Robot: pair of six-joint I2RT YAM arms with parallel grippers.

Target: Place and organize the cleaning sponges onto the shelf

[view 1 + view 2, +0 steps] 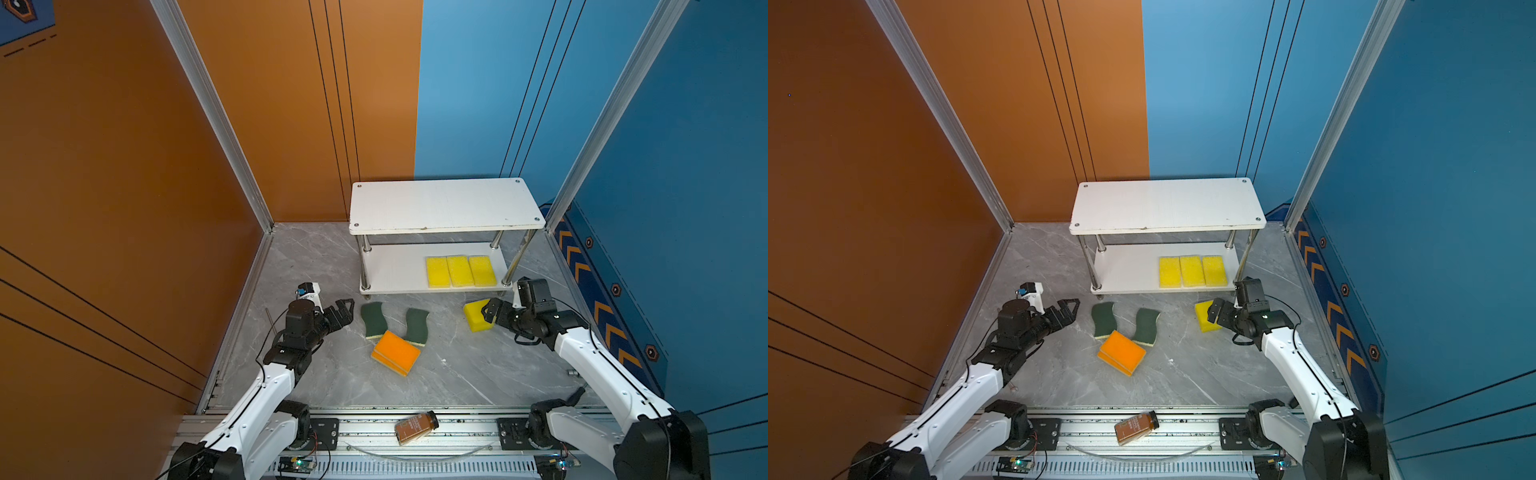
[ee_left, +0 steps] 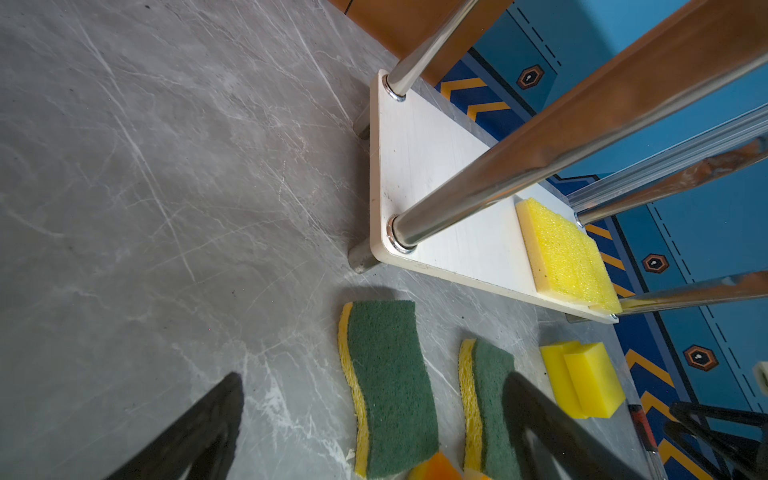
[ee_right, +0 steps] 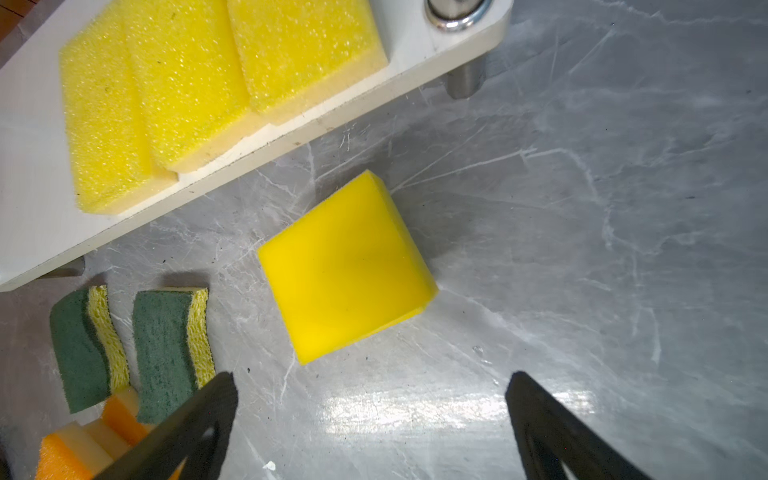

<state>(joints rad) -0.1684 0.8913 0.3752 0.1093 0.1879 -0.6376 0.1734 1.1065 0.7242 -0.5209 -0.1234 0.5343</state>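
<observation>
Sponge-shelving scene, read left to right. Left gripper [image 1: 348, 311] hangs low over the grey surface [image 1: 316, 266], fingers spread wide and empty, just beside the green-topped sponges [image 1: 372, 319]. Shelf [image 1: 444, 205], a two-tier white rack on chrome posts, stands at the back. Its top board is bare, and its lower board carries a row of yellow sponges [image 1: 460, 271] at the right end. Right gripper [image 1: 490, 312], fingers likewise wide and holding nothing, is poised at the loose yellow blocks [image 3: 345, 266], which lie on the surface near the shelf's front right post. In the right wrist view they sit ahead of the fingers, untouched.

Step in hand, by judgement: the right arm's approach to its next yellow pickup, with the task less than half done. The next move calls for lowering the fingers astride the upper block alone and closing gently on the soft foam. A low, flat entry under the top board should then set it beside the row without nudging it.

Count, left to right:
- Green-topped wavy sponges: two, flat, their near ends meeting the orange stack [image 1: 397, 352].
- Orange-topped sponges: at least two, stacked; exact number unclear.
- Shelved yellow sponges: three, side by side, touching.
- Loose yellow blocks: two, stacked and offset, as the left wrist view shows.
- Brown bottle [image 1: 416, 427]: one, lying on the near rail, no part of the task.
</observation>
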